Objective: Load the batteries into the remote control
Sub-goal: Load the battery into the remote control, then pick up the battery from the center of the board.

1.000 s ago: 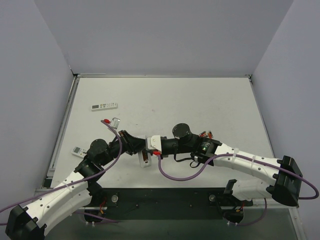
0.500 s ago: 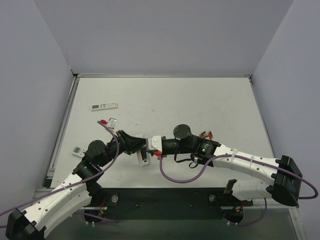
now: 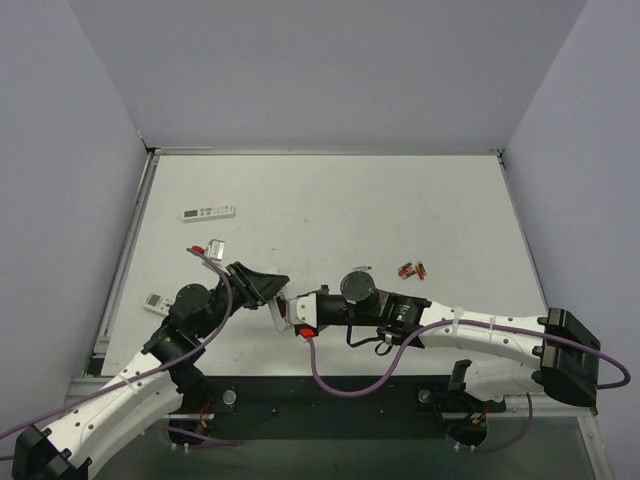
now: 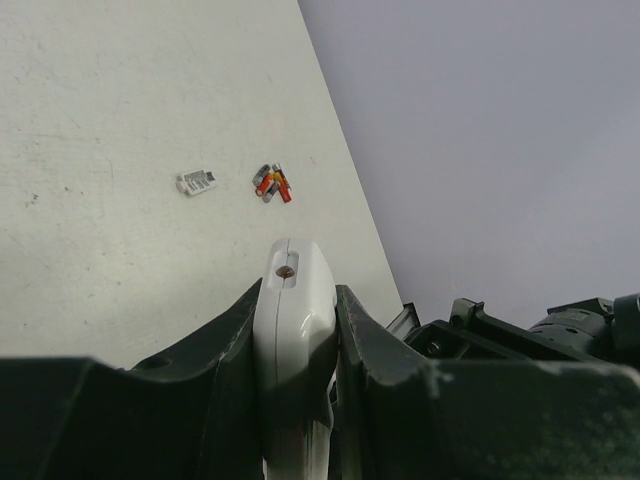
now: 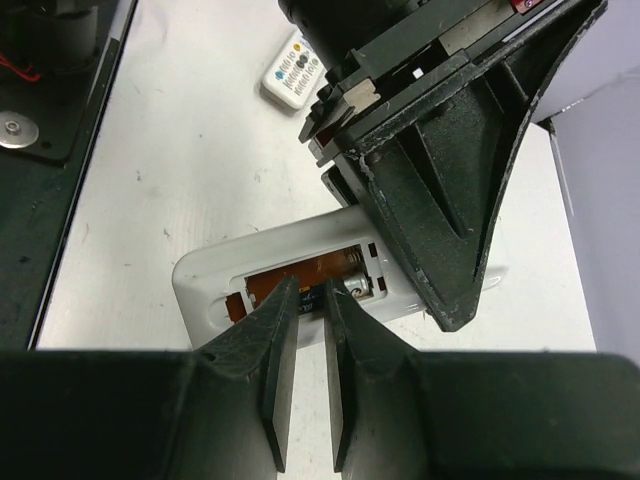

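Observation:
My left gripper (image 3: 265,290) is shut on the white remote control (image 3: 281,312) and holds it on edge well above the table. The left wrist view shows its end (image 4: 291,300) clamped between the jaws. In the right wrist view the remote (image 5: 205,280) has its back open, with a dark and orange battery (image 5: 318,292) lying in the compartment. My right gripper (image 5: 308,300) is nearly closed with its fingertips on that battery. Loose batteries (image 3: 411,269) lie on the table to the right and also show in the left wrist view (image 4: 272,184).
A small grey piece (image 3: 362,268) lies left of the loose batteries. A longer white remote (image 3: 208,212) lies at the far left. Another small remote with coloured buttons (image 3: 155,302) sits at the table's left edge. The dark base plate (image 3: 330,395) runs along the near edge.
Both grippers and the remote have moved only a little. The right arm has drawn back, uncovering the small grey piece.

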`<action>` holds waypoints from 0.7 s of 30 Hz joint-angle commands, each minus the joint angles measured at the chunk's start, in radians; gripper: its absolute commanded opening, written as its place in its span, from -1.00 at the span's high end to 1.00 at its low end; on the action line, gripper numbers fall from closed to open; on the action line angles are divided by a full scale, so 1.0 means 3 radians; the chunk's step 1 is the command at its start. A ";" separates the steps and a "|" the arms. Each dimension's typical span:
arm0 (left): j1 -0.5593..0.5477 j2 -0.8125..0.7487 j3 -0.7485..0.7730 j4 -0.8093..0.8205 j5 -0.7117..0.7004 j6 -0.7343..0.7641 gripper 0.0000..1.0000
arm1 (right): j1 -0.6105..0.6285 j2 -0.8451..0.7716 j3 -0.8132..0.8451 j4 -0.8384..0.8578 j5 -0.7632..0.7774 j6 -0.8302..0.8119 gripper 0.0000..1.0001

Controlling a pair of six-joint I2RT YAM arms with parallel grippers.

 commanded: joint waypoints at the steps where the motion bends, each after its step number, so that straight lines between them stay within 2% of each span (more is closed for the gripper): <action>1: -0.0023 -0.0203 0.0192 0.1019 0.0176 -0.0398 1.00 | 0.0056 0.0288 -0.0221 -0.0678 0.0611 -0.0127 0.74; 6: -0.0028 -0.0223 0.0192 0.0887 0.0171 -0.0322 1.00 | 0.0082 0.0217 -0.0221 -0.0606 0.0622 -0.0081 0.70; 10: -0.0023 -0.0259 0.0141 0.0687 0.0094 -0.0138 1.00 | 0.0087 -0.0038 -0.0190 -0.0601 0.0524 0.0072 0.61; 15: -0.0028 -0.0270 -0.0013 0.0472 -0.0039 0.0159 1.00 | 0.0082 -0.0381 -0.0144 -0.0570 0.0503 0.0399 0.26; 16: -0.0028 -0.0270 -0.0079 0.0472 -0.0049 0.0179 1.00 | 0.0057 -0.0493 -0.0134 -0.0565 0.0539 0.0476 0.24; 21: -0.0023 -0.0234 -0.0258 0.0508 -0.0085 0.0282 1.00 | -0.0163 -0.0790 -0.0088 -0.0789 0.0835 0.1288 -0.01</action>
